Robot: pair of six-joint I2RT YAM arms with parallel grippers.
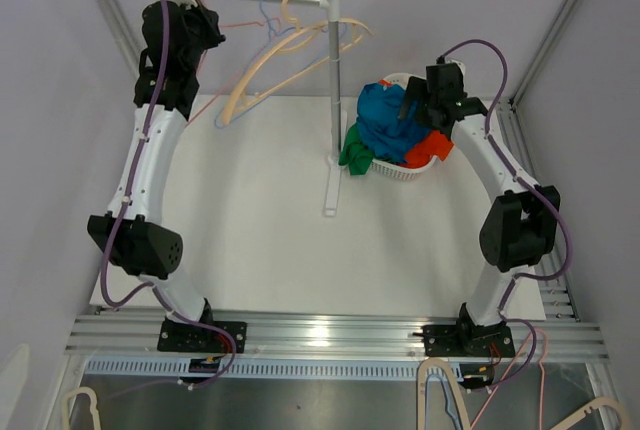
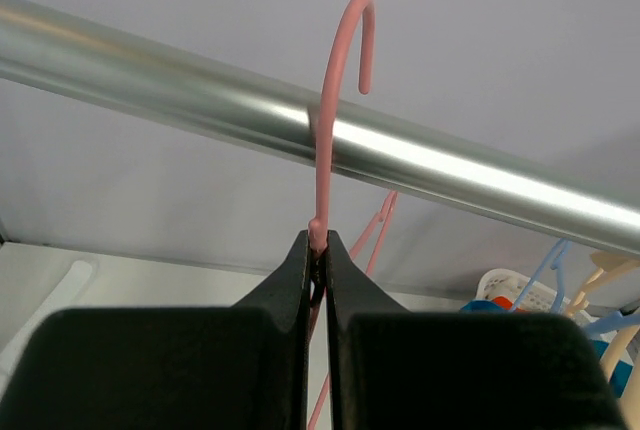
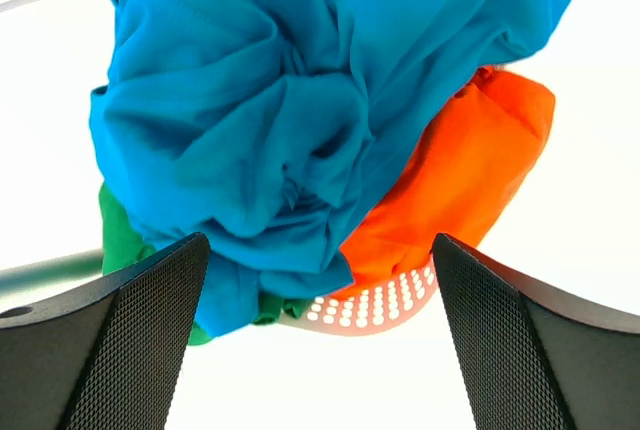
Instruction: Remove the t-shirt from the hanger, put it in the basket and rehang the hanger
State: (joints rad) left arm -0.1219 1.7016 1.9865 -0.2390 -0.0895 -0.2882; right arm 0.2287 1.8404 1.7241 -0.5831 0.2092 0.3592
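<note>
Fingers of the left gripper [image 2: 318, 250] are pressed together on the thin neck of the pink hanger [image 2: 325, 130], just under its hook. In the left wrist view the hook crosses the silver rail [image 2: 480, 175] and its curved top stands above the rail; we cannot tell if the hook touches the rail. We see no cloth on the part of this hanger that shows. In the top view the left arm reaches up to the left part of the rail, and the pink wire shows beside the gripper.

More to the right on the rail hang some cream hangers [image 1: 270, 65] and a light blue hanger [image 2: 545, 265], near the upright post [image 1: 331, 80].

The right gripper [image 3: 318, 240] hovers over the white basket [image 1: 410, 175], which stands on the white table [image 1: 250, 220] at the far right, just beside the foot of the post. Its jaws are wide apart and hold nothing. Between the two black fingers we see the blue t-shirt [image 3: 280, 100], crumpled and lying on top of the pile in the basket, well apart from the pink hanger. Under it lies an orange garment [image 3: 460, 170] on the right side. A green garment [image 3: 118, 235] shows at the left, and in the top view it hangs over the edge of the basket toward the post.
</note>
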